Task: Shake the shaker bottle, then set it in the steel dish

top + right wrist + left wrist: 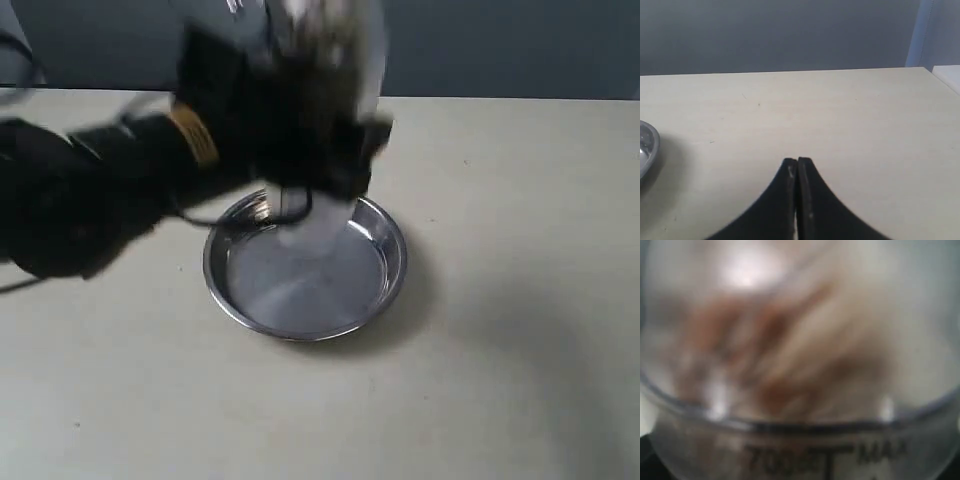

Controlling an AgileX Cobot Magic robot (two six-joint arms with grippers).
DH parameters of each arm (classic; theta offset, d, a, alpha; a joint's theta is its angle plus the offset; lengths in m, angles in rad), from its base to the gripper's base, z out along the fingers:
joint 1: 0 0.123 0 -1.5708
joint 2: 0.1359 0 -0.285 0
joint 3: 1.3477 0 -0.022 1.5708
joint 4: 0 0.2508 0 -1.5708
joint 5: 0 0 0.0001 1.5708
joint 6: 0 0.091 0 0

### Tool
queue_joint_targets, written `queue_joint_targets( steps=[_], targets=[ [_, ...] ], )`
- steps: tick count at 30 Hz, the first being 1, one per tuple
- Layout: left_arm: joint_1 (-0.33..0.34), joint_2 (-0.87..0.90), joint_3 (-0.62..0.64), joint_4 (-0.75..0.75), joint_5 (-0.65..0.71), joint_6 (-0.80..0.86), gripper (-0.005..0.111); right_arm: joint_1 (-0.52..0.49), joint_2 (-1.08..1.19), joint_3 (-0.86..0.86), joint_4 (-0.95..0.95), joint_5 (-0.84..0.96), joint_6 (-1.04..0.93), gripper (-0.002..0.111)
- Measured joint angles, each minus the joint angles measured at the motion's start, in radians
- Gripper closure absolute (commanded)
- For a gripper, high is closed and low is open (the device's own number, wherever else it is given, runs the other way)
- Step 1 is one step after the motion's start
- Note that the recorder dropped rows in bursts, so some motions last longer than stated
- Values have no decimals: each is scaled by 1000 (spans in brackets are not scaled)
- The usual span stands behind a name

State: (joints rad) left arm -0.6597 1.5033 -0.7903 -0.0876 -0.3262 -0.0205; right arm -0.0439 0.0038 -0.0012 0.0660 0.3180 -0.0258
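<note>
The shaker bottle [325,60] is a motion-blurred streak above the steel dish [305,268], held in the air by my left gripper [310,150], which is wide open around it. Up close, the frosted bottle [800,355] fills the left wrist view, with brown pellets smeared inside and a printed scale at its edge; the fingers themselves are hidden. The dish sits on the table under the bottle, with nothing in it. My right gripper [797,161] is shut with nothing in it, over bare table, and a sliver of the dish's rim [647,145] shows at the frame edge.
The pale table [520,300] spreads around the dish. The black left arm [90,190] reaches in from the left, with its cables trailing. A grey wall stands behind the table's far edge.
</note>
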Motion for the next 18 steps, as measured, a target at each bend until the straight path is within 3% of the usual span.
queue_joint_targets(
  steps=[3, 9, 18],
  targets=[
    [-15, 29, 30, 30, 55, -60, 107, 0, 0, 0, 0, 0, 0, 109],
    [-29, -93, -31, 112, -188, -80, 107, 0, 0, 0, 0, 0, 0, 109],
    [-29, -92, -28, 113, -95, -73, 107, 0, 0, 0, 0, 0, 0, 109]
  ],
)
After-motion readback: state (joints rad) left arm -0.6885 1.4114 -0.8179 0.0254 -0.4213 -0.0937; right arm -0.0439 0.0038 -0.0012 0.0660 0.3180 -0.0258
